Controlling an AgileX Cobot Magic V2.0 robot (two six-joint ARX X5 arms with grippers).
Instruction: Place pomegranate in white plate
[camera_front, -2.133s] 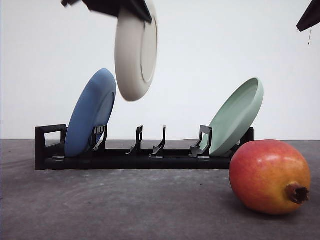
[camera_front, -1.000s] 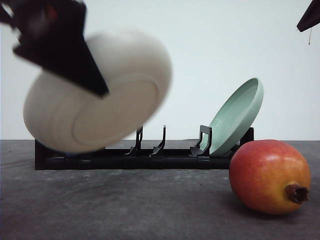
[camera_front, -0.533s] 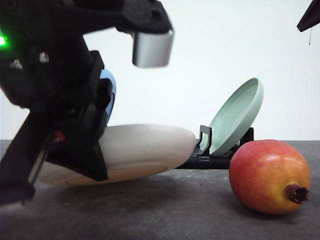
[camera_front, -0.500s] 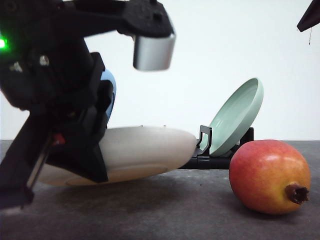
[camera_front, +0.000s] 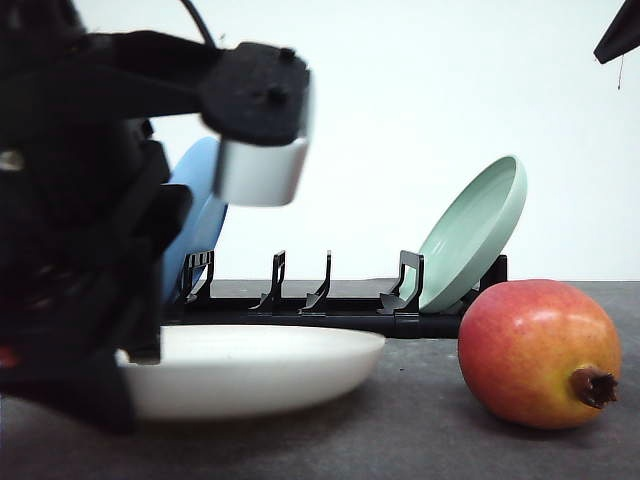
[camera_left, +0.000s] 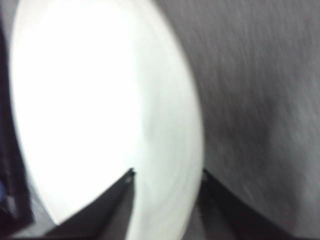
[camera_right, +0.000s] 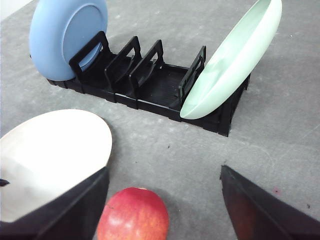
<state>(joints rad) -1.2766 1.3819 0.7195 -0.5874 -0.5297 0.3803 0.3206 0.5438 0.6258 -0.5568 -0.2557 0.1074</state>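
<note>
While the white plate (camera_front: 255, 372) lies flat on the grey bench (camera_front: 400, 440) in the front view, its left part is hidden behind the bulky black left arm, which is blurred and close to the camera. In the left wrist view the plate (camera_left: 100, 110) is seen washed out and blurred, with its near rim passing between the two dark fingers of the left end effector (camera_left: 167, 175). The fingers (camera_left: 120, 200) are spread a little wider than the rim, and whether they grip it or merely straddle it cannot be told.

The pomegranate (camera_front: 540, 353) is found on the bench to the right of the plate, near it but apart from it, with its dark crown nub turned toward the camera and to the right. In the right wrist view the fruit (camera_right: 132, 214) is seen between the spread dark fingers of the right end effector (camera_right: 165, 210), which is wide open, holds nothing, and is set above the fruit.

Behind both, a black dish rack (camera_front: 330, 305) is placed across the bench. A blue plate (camera_right: 67, 37) is leaned in its left end and a pale green plate (camera_front: 475, 232) is tilted at its right end, with the middle slots left free.
</note>
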